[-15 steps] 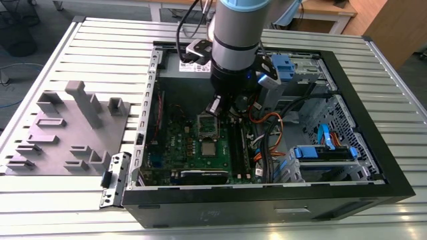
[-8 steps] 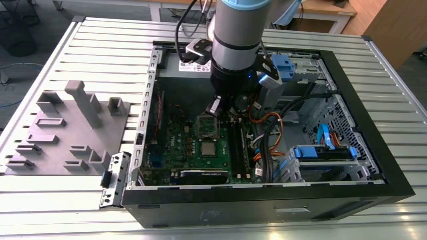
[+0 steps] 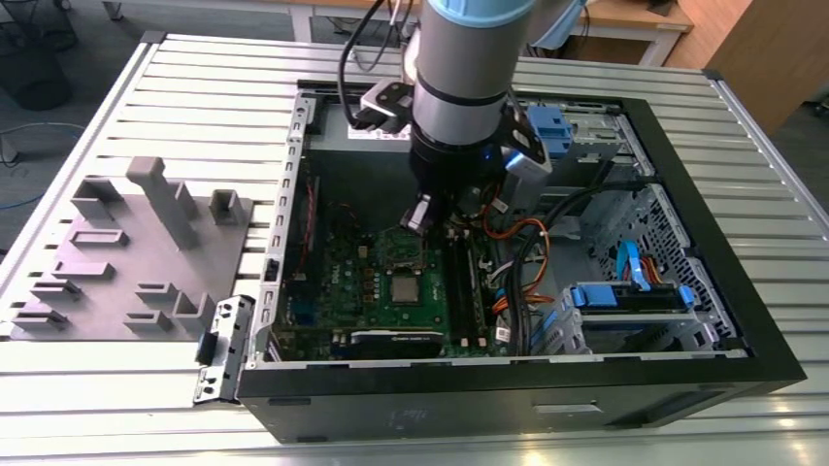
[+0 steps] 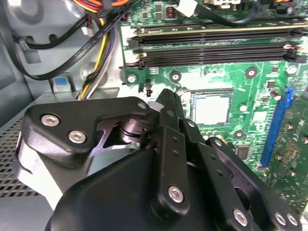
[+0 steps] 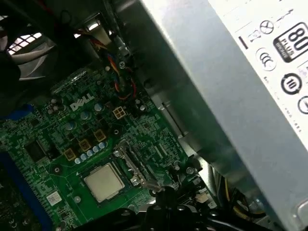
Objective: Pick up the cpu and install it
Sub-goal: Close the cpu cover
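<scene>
While the arm [image 3: 473, 87] reaches down into the open computer case [image 3: 518, 383], its gripper [image 3: 421, 216] hangs just above the green motherboard [image 3: 356, 291]. In the second wrist view the black gripper body and its linkages stand closest to the camera, and the fingertip [image 4: 166, 98] ends near the socket; the fingers are closed, and nothing is seen between them.

Just behind the fingertip lies the cpu [image 4: 211, 109], flat in its socket on the motherboard, with its dull silver top upward. In the first wrist view the cpu [image 5: 104, 182] sits in the same place, and the shiny metal load frame [image 5: 134, 166] stands just beside it, tilted up and open. In the exterior view the cpu [image 3: 406, 289] is seen near the middle of the board, a little apart from the gripper.

Beyond the socket run the long black memory slots [image 4: 211, 48], and further are bundled cables [image 4: 96, 43]. The grey power supply [image 5: 231, 96] is beside the board. On the exterior view's left, outside the case, a grey plastic fixture [image 3: 130, 252] rests on the slatted table [image 3: 194, 87].
</scene>
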`<state>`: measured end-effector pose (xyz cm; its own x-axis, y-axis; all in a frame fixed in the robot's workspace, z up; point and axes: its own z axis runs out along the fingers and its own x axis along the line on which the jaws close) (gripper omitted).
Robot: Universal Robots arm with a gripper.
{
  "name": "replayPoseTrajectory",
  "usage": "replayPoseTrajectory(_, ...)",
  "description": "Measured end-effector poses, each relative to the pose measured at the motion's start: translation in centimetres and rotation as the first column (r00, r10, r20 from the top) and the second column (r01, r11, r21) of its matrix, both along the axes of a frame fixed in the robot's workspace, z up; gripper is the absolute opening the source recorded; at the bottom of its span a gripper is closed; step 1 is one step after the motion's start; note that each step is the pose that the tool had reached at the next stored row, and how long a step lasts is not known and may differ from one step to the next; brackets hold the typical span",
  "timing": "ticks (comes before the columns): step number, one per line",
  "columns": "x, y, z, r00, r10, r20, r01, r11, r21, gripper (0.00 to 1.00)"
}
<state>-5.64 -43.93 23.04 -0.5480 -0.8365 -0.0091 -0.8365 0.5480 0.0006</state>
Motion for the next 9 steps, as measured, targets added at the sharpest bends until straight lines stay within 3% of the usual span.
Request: replayPoseTrajectory(9, 0.0, -1.39, 0.09, 1.0, 0.0, 0.0001, 0.0, 1.0, 0.0011, 0.11)
